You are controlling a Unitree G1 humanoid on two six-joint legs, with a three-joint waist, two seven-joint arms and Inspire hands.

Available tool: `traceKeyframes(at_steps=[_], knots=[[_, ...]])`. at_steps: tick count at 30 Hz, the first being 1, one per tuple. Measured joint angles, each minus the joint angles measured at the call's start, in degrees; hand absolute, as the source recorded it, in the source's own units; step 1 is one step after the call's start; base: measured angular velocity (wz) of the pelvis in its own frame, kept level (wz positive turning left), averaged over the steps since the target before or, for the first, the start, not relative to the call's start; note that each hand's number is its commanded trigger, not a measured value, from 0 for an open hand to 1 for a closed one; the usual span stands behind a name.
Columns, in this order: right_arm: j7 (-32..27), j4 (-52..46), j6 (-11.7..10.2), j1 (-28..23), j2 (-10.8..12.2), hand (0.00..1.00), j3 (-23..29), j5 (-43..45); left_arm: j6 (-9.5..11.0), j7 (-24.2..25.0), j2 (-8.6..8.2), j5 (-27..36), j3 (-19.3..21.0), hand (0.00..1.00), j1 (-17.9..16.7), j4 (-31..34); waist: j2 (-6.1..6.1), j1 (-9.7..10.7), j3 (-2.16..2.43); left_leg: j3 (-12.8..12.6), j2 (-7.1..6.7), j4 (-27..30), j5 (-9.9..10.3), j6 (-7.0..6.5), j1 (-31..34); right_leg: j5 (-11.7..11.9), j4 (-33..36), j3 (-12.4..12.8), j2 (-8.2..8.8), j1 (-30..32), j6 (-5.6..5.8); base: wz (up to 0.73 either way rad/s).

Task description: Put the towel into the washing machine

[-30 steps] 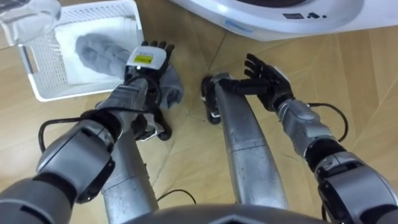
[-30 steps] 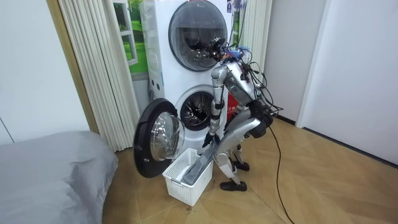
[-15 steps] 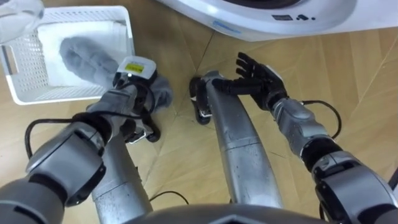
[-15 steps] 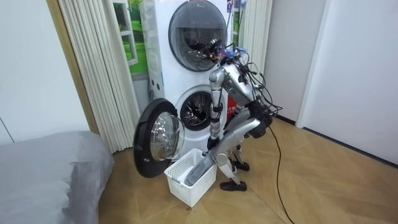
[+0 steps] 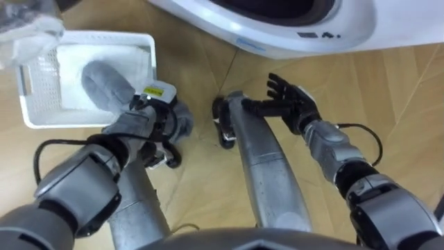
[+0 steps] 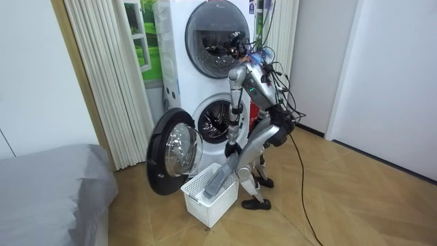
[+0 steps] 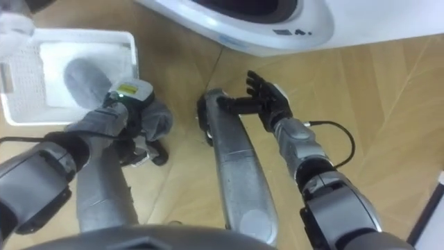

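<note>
The washer opening (image 6: 216, 121) stands unblocked, its door (image 6: 172, 154) swung aside beside the basket (image 6: 201, 210).

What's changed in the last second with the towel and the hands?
The robot has straightened a little, and its left hand has just closed on the grey towel, still partly in the white basket. The right hand stayed open; the basket has shifted slightly towards the robot, and the washing machine's open door has not moved.

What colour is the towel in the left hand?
Plain grey; the towel shows best in the left eye view.
</note>
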State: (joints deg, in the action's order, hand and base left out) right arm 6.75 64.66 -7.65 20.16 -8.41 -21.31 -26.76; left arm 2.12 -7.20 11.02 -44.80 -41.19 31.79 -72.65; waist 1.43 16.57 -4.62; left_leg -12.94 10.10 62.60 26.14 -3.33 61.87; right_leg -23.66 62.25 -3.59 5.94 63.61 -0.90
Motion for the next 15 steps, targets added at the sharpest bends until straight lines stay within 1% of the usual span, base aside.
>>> traceKeyframes(at_steps=[1, 3, 4, 5, 6, 8, 10, 11, 12, 13, 15], knots=[[0.0, 0.4, 0.1, -0.1, 0.0, 0.0, -0.1, 0.1, 0.2, 0.0, -0.08, 0.4, 0.5, 1.0, -0.1, -0.2, -0.01, -0.2, 0.0, -0.1, -0.05, -0.6, -0.1, 0.01, -1.0, 0.0, -0.5, 0.0, -0.01, -1.0, 0.05, 0.0], [-0.3, 0.6, 0.1, -1.2, -0.5, 0.0, -0.1, 0.3, 1.0, -0.7, -0.24, 0.5, 2.2, 1.0, -0.7, -0.5, -0.22, -1.4, 0.12, -0.4, -0.34, -2.5, -0.3, 0.29, -3.7, 0.1, -2.3, -0.4, 0.02, -3.6, 0.12, 0.0], [-0.4, 0.7, 0.1, -2.0, -0.7, 0.0, -0.1, 0.2, 1.6, -1.6, -0.27, 1.1, 3.5, 1.0, -0.9, -0.2, -0.41, -2.3, 0.23, -0.5, -0.81, -3.9, -0.6, 0.43, -5.3, 0.3, -3.7, -0.7, 0.1, -5.2, 0.2, 0.0], [-0.8, 1.2, 0.1, -2.3, -0.7, 0.0, 0.0, 0.2, 1.9, -2.6, -0.34, 2.2, 4.7, 1.0, -1.6, -0.2, -0.44, -3.1, 0.24, -0.9, -0.81, -5.4, -1.0, 0.58, -7.1, 0.5, -4.9, -0.7, 0.13, -6.9, 0.23, 0.04], [-0.9, 1.6, 0.1, -2.6, -0.7, 0.0, 0.0, 0.2, 2.0, -2.9, -0.35, 2.6, 5.3, 1.0, -2.0, -0.2, -0.56, -3.4, 0.3, -0.9, -0.9, -6.0, -1.2, 0.64, -7.9, 0.6, -5.4, -0.7, 0.19, -7.7, 0.27, 0.05], [-1.6, 3.0, 0.1, -2.9, -1.1, 0.0, 0.0, 0.0, 2.1, -4.1, -0.62, 5.4, 6.9, 1.0, -3.3, -0.2, -1.68, -4.8, 0.73, -0.8, -1.19, -8.2, -1.7, 0.81, -10.4, 0.9, -7.5, -1.1, 0.13, -10.5, 0.29, 0.1], [-1.7, 4.5, 0.1, -2.7, -1.1, 0.0, 0.0, 0.0, 2.1, -4.9, -0.59, 7.7, 7.4, 1.0, -3.4, -0.2, -2.14, -5.6, 0.67, -0.7, -1.72, -9.8, -2.3, 0.91, -12.1, 1.3, -8.5, -1.2, 0.15, -12.0, 0.15, 0.11], [-1.8, 4.6, 0.1, -2.2, -1.3, 0.0, 0.0, 0.0, 2.3, -5.5, -0.54, 9.3, 8.1, 1.0, -3.3, -0.1, -2.41, -6.2, 0.58, -0.7, -1.9, -10.4, -2.5, 0.99, -13.1, 1.5, -8.9, -1.6, 0.85, -13.0, -0.06, 0.07], [-1.8, 4.7, 0.1, -2.1, -1.4, 0.0, 0.0, 0.0, 2.5, -5.9, -0.53, 9.7, 8.8, 1.0, -3.4, -0.1, -2.55, -6.3, 0.54, -0.7, -2.01, -10.7, -2.5, 1.01, -13.6, 1.6, -9.0, -2.0, 1.24, -13.4, -0.07, 0.06], [-1.8, 4.7, 0.1, -1.9, -1.5, 0.0, 0.0, 0.0, 3.0, -6.7, -0.31, 11.1, 9.7, 1.0, -3.3, -0.1, -2.74, -6.3, 0.5, -0.7, -2.25, -11.2, -2.6, 1.03, -14.5, 1.6, -9.2, -2.9, 1.86, -14.2, -0.09, 0.07], [-1.9, 4.7, 0.0, -1.2, -1.6, 0.0, 0.0, 0.1, 3.6, -8.1, -0.16, 12.3, 11.3, 1.0, -3.2, 0.1, -2.95, -6.3, 0.4, -0.5, -2.63, -12.0, -2.9, 1.09, -15.6, 1.6, -9.8, -3.8, 2.3, -15.4, -0.24, 0.07]])
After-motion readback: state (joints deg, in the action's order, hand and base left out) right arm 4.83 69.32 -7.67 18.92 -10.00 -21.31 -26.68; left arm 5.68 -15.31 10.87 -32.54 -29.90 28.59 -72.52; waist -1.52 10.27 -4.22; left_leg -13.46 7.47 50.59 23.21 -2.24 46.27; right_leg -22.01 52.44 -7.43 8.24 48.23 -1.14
